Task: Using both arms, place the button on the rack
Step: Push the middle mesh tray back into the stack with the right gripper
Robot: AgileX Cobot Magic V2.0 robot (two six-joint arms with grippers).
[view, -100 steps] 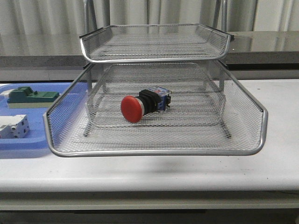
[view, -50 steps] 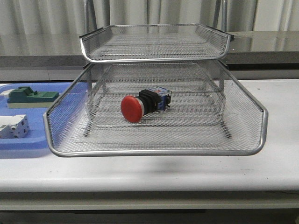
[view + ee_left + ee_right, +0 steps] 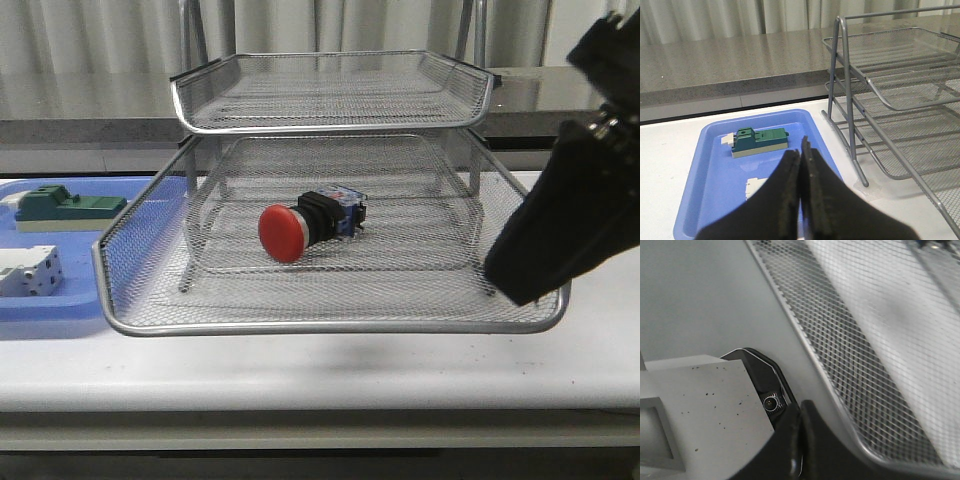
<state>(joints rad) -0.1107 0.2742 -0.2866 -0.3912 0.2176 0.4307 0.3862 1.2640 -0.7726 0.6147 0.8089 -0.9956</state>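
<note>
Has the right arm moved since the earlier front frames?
Yes. The right arm has entered from the right, now overlapping the rack's front right corner.

Blue plastic tray (image 3: 40,310) lies flat on the white table (image 3: 320,370), at 9 o'clock in the front view. Inside it: green-topped block (image 3: 68,207) toward 12 o'clock of the tray, white blocky component (image 3: 28,271) toward 6 o'clock, apart from each other. Grey countertop (image 3: 730,65) and pale curtains (image 3: 705,20) behind.

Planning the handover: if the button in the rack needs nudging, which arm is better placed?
Probably right: the right arm sits at the rack front corner, near the button. The left claw is held back from the blue tray.
</note>
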